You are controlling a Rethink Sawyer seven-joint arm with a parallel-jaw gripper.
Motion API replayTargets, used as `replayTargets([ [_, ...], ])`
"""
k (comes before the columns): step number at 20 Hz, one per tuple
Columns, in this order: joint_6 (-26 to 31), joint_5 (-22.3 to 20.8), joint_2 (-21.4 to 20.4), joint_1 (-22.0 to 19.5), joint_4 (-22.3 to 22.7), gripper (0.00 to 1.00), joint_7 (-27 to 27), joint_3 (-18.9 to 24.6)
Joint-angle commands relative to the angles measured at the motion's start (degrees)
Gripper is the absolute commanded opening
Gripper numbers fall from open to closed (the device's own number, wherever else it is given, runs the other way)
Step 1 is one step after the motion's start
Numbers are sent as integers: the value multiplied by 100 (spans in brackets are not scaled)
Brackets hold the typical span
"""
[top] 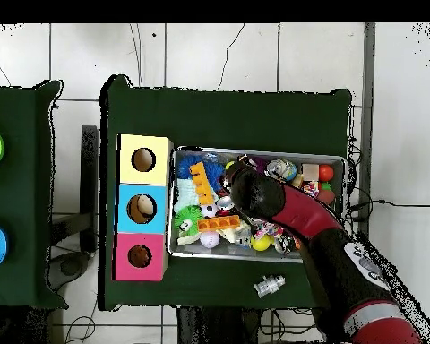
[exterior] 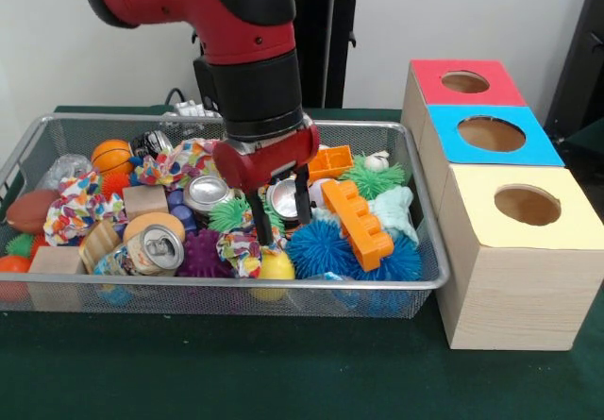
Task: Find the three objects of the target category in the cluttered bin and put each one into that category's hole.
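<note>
My gripper (exterior: 281, 210) is down in the wire bin (exterior: 236, 286), open, with its black fingers (exterior: 304, 198) in front of a silver can (exterior: 283, 196) lying among the toys. A second silver can (exterior: 208, 193) lies just left of it. A third, printed can (exterior: 156, 248) rests near the bin's front left. Beside the bin stands a row of wooden boxes, each with a round hole: red top (exterior: 464, 82), blue top (exterior: 491, 134), yellow top (exterior: 527, 205). In the overhead view the arm (top: 290, 210) covers the gripper, and the boxes (top: 143, 208) stand left of the bin (top: 259, 255).
The bin is crowded: an orange toy block (exterior: 357, 217), blue spiky balls (exterior: 319, 247), a green spiky ball (exterior: 376, 179), a small basketball (exterior: 111, 156), wooden blocks (exterior: 142, 198) and patterned cloth (exterior: 80, 203). A small silvery object (top: 270, 286) lies on the green cloth outside the bin.
</note>
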Motion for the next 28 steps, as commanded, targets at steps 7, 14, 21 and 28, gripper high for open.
replayTargets([
  [7,328,-377,624,-171,377,100,687,752],
  [14,860,-569,706,184,72,100,612,292],
  [21,1575,-965,799,1060,-600,100,746,-860],
  [28,1524,-954,841,1212,-774,100,930,-1174],
])
